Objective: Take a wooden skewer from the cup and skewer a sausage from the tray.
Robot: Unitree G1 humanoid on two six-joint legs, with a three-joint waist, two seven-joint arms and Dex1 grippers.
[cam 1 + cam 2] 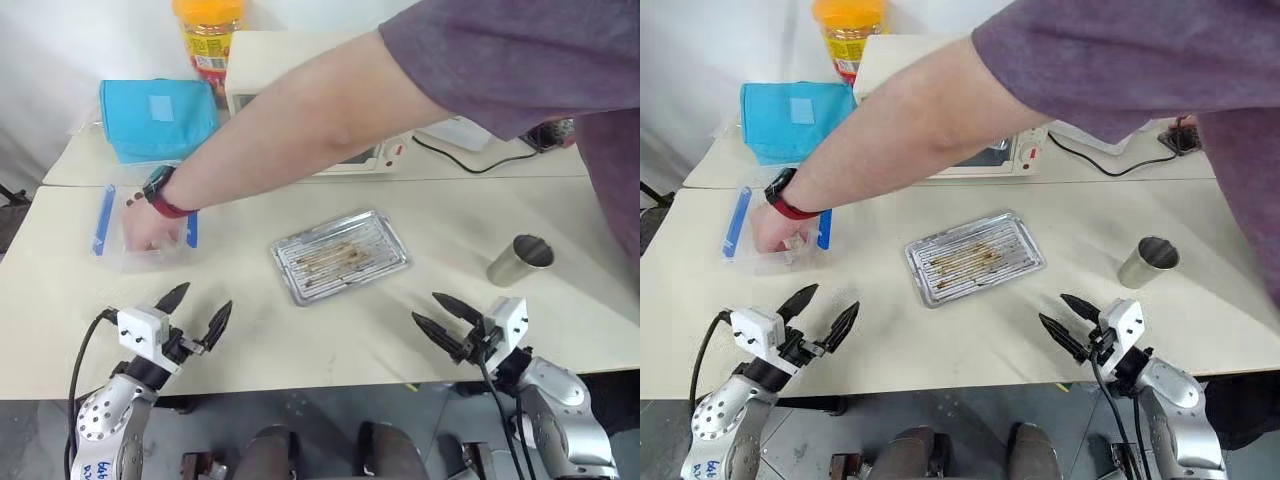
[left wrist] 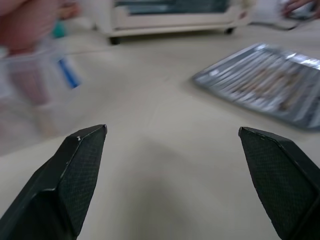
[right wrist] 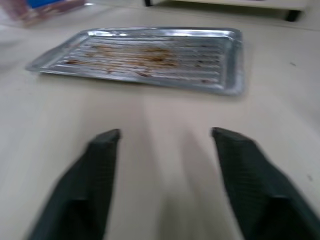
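Landmark: the tray (image 1: 341, 254), lying mid-bench, ribbed, grease-stained. No sausage can be seen on it.

Left of the tray, toward the far side of the bench (image 1: 300, 340), a person's hand (image 1: 148, 228) is reaching into a clear plastic box (image 1: 143, 232) with blue clips. Behind that box lie a blue cloth (image 1: 157, 118) and an orange-lidded jar (image 1: 208, 35); a small oven (image 1: 990, 155) stands behind the tray.

Near the front edge and left of the tray, the left gripper (image 1: 196, 314) hovers with its fingers spread wide and nothing between them. Right of the tray, also near the front edge, the right gripper (image 1: 442, 312) has its fingers apart, less widely, and likewise empty. It points back toward the tray.

The steel cup (image 1: 520, 260) stands upright to the right of the tray and just beyond the right gripper — near it, not touching. No skewer is visible rising from the cup; whether one lies inside cannot be told.

Risks, as judged:
- The person's arm crosses the bench over the left side; any reach by the left gripper toward the tray or box could strike it.
- The cup is light and unsecured — a sideways approach by the right fingers could tip or push it away.
- With no sausage on the tray, skewering cannot proceed until one is placed there.
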